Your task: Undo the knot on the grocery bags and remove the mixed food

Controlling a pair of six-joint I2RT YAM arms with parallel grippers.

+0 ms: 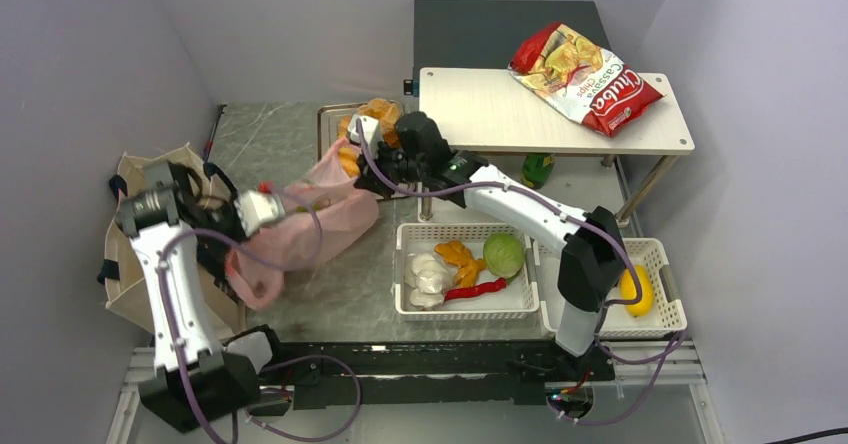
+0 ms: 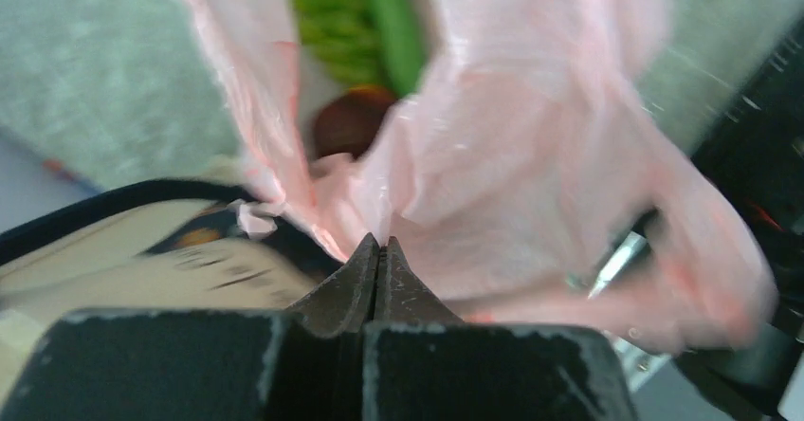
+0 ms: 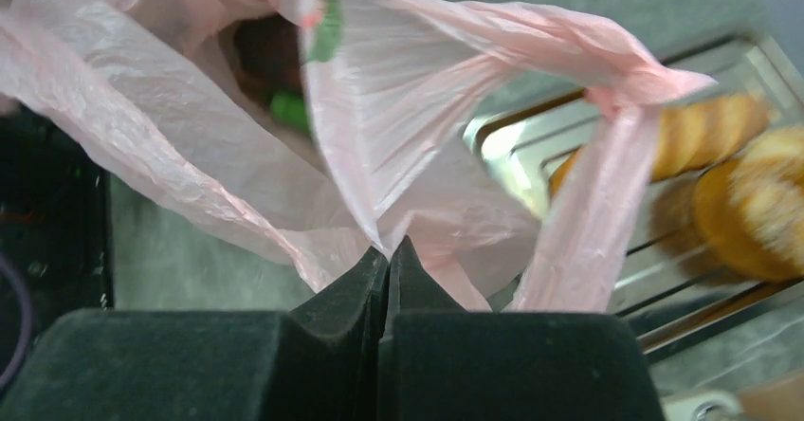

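Observation:
The pink plastic bag (image 1: 305, 226) lies stretched between my two grippers on the marble top. My left gripper (image 1: 262, 207) is shut on its left edge (image 2: 398, 203). My right gripper (image 1: 372, 167) is shut on its right edge (image 3: 379, 155). Through the bag's mouth I see green grapes (image 2: 332, 23), a long green vegetable (image 2: 389, 23) and a dark red fruit (image 2: 346, 122); the fruit (image 3: 270, 56) also shows in the right wrist view. The beige tote (image 1: 135, 254) stands at the left. Garlic (image 1: 425, 274) and cabbage (image 1: 503, 254) lie in a white basket (image 1: 462, 309).
A metal tray (image 1: 335, 114) with brown buns (image 1: 380, 112) sits behind the bag. A red Cassava chips bag (image 1: 585, 76) lies on a white shelf (image 1: 480, 114). A second white basket (image 1: 665, 309) holds a yellow item (image 1: 635, 289). A green bottle (image 1: 538, 169) stands under the shelf.

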